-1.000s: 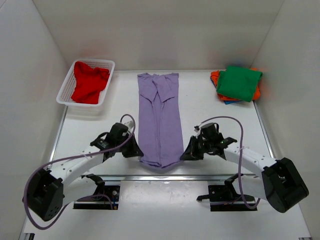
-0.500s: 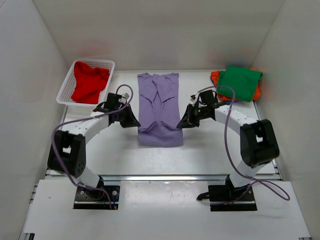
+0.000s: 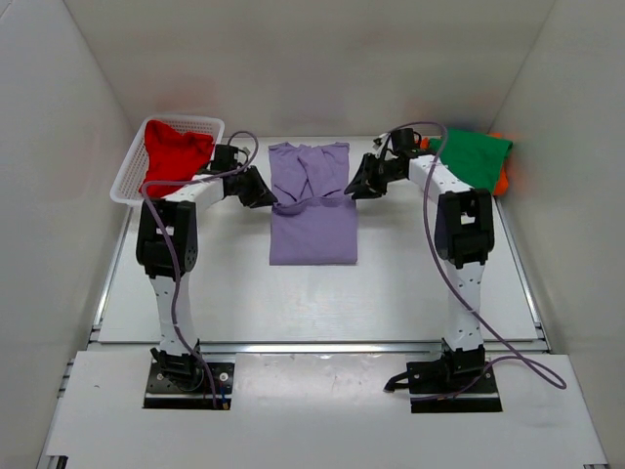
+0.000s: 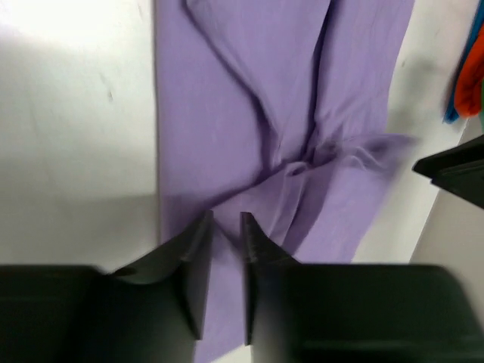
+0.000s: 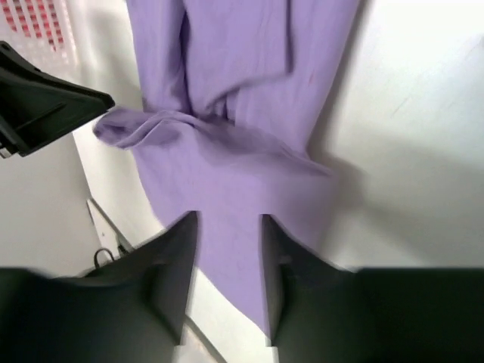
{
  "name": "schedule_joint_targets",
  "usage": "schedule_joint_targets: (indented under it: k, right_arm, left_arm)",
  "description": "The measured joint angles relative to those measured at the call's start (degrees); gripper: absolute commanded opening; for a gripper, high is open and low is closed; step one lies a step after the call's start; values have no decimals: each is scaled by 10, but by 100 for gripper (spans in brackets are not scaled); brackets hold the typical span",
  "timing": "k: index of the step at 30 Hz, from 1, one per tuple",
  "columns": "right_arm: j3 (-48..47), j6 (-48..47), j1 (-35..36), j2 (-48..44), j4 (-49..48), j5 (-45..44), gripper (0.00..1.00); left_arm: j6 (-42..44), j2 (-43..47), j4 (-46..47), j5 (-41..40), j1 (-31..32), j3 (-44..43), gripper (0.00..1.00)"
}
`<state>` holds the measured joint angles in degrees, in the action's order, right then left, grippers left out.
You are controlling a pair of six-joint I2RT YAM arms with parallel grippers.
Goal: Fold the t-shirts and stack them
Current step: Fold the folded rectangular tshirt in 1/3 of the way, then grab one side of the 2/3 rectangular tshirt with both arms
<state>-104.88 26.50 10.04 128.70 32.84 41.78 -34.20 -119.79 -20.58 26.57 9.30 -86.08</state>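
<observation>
I see the purple shirt [image 3: 312, 234] lying in the middle of the tabletop [image 3: 410, 283], folded over on itself, with the upper layer's edge sagging across it between my 2 hands. The collar end points toward the far wall.

The left hand [image 3: 268, 199] sits low at the shirt's left edge. Its fingers [image 4: 193, 280] stand a narrow gap apart, purple cloth shows through that gap, and I can't make out any pinch. The right hand [image 3: 354, 190] is at the right edge, its fingers [image 5: 170, 280] spread wider over the cloth and gripping nothing.

The red shirt [image 3: 174, 161] is bunched in the basket [image 3: 127, 186] at the far left. The green shirt [image 3: 474, 161] lies folded on top of an orange one [image 3: 503, 181] at the far right.
</observation>
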Motion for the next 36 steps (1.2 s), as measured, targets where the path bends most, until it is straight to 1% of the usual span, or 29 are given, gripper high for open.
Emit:
schedule_joint_targets:
  k: [1, 2, 5, 7, 9, 11, 15, 18, 22, 24, 28, 36]
  right_arm:
    - [-23, -1, -4, 14, 6, -2, 44]
    - [-46, -4, -7, 25, 14, -4, 47]
    - [-66, -13, -12, 27, 28, -13, 50]
    - [-42, -16, -14, 11, 19, -22, 50]
    - [24, -17, -14, -25, 8, -28, 50]
    - [121, -14, -14, -77, -12, -35, 49]
    - [305, 4, -10, -181, -56, -39, 52]
    - [418, 25, 2, -244, -104, -47, 53]
    - [517, 68, 33, -278, -167, -54, 55]
    - [544, 96, 50, -285, -200, -42, 55]
    - [565, 130, 68, -290, -261, -46, 54]
    - [568, 153, 57, -283, -308, -55, 53]
  left_arm:
    - [-7, -9, 4, 2, -5, -12, 40]
    - [-16, -14, 12, 3, -10, -18, 40]
    - [-36, -12, 33, 13, -24, -17, 41]
    - [-47, 0, 58, 15, -32, 8, 40]
    - [-57, 30, 82, 18, -37, 63, 41]
    - [-62, 70, 96, 19, -38, 134, 44]
    - [-67, 149, 117, 15, -16, 265, 45]
    - [-73, 190, 140, 12, 14, 339, 46]
    - [-85, 214, 163, 2, 51, 398, 47]
    - [-92, 226, 173, -6, 61, 412, 47]
    - [-102, 249, 189, -23, 66, 437, 46]
    - [-109, 267, 200, -37, 62, 452, 53]
